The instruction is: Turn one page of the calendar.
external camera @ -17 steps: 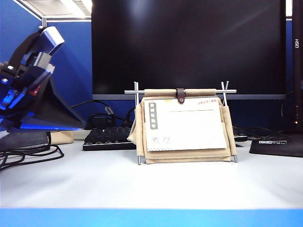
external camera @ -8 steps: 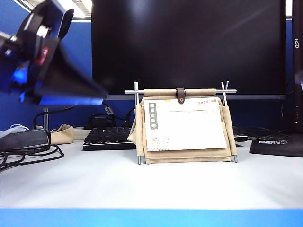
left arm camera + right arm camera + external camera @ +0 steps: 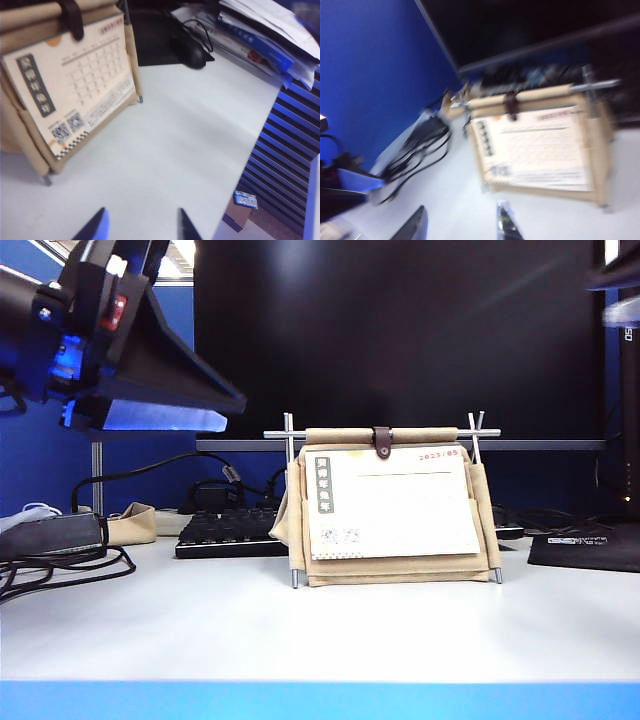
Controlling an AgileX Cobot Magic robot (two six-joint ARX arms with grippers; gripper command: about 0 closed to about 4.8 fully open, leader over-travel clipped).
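The calendar [image 3: 305, 540] stands upright mid-table, a beige pouch on a silver rod frame with a brown strap [image 3: 382, 442] at the top. Its front page [image 3: 395, 505] is white with a red corner date and a grey-green vertical label. My left gripper [image 3: 205, 405] hangs high at the left, well apart from the calendar. In the left wrist view the left gripper [image 3: 141, 225] is open over bare table, with the page [image 3: 75, 95] ahead. My right gripper [image 3: 462, 225] is open and empty, short of the calendar [image 3: 600, 150]. A blur of the right arm [image 3: 618, 285] shows at the upper right edge.
A black monitor [image 3: 400, 340] fills the space behind the calendar. A keyboard [image 3: 225, 530] lies behind it to the left, with cables [image 3: 60, 560] further left. A dark pad [image 3: 590, 545] sits at the right. A mouse [image 3: 192, 52] and stacked papers [image 3: 260, 35] lie beyond.
My left arm has risen from low at the left to high at the upper left. The right arm has come into view at the upper right edge. The calendar has not moved.
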